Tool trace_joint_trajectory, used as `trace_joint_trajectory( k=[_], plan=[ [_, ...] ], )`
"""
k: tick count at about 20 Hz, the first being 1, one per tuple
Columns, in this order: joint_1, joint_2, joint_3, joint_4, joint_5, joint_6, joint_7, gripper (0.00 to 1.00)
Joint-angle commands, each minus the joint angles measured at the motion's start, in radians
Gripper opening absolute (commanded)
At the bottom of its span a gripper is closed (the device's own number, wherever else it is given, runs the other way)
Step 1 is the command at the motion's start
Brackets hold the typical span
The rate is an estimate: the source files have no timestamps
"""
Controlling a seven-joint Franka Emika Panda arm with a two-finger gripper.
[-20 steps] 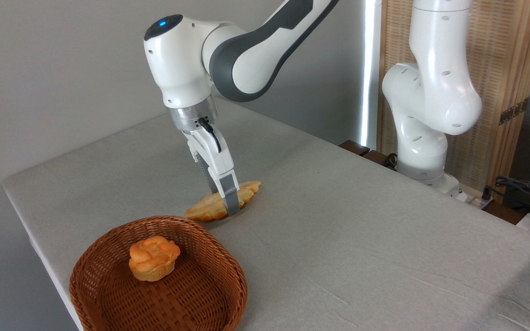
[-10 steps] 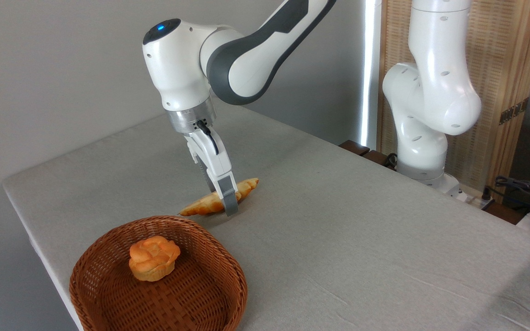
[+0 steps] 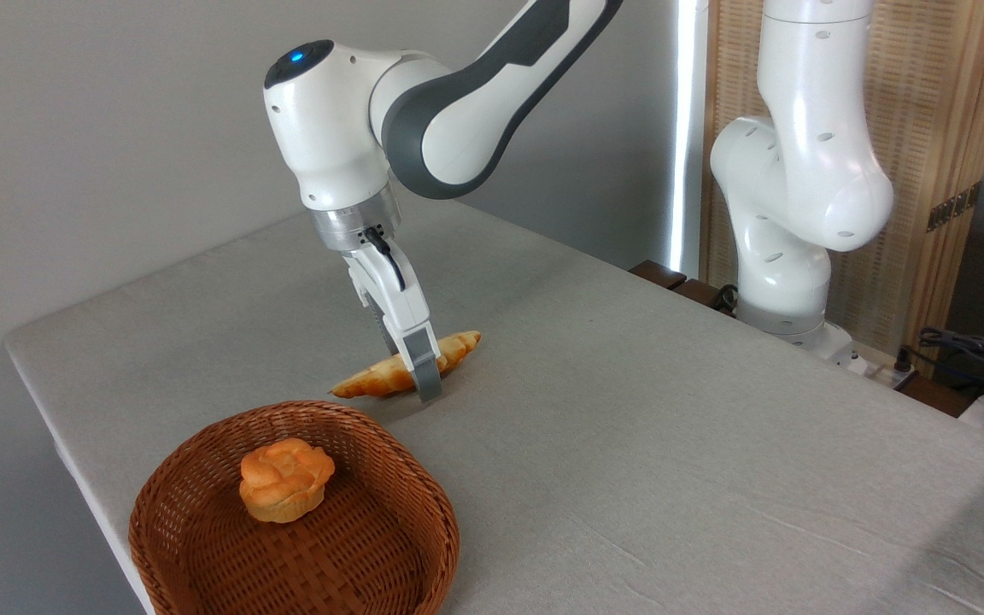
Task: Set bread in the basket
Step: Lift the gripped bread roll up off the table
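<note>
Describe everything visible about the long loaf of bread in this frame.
The bread is a long, pale golden loaf with lobed edges, tilted so it shows mostly edge-on, its right end higher. The gripper is starting to close around its middle. It sits just beyond the basket rim, outside it; whether its left tip touches the table is unclear.

the end effector (image 3: 421, 376) starts to close around the bread (image 3: 381, 377) mid-length, edge-up on the desk (image 3: 629, 427), behind the basket (image 3: 424, 547) holding a bun (image 3: 285, 479).

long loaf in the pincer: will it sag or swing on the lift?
The bread probably stays stiff: once clamped near its middle by the pincer, both ends should jut out unsupported without drooping. Being long and flat, it may pivot. It looks light.
</note>
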Motion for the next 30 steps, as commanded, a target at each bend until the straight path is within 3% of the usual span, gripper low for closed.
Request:
trace_joint_trajectory(
  k=[1, 18, 22, 30],
  plan=[
    [-0.007, 0.006, 0.010, -0.001, -0.008, 0.015, 0.014, 0.20],
    [-0.007, -0.009, 0.001, 0.009, -0.011, 0.007, 0.015, 0.21],
    [-0.007, -0.049, 0.003, 0.036, -0.059, -0.007, 0.015, 0.21],
    [-0.001, -0.106, 0.030, 0.071, -0.076, -0.069, 0.023, 0.26]
  ],
)
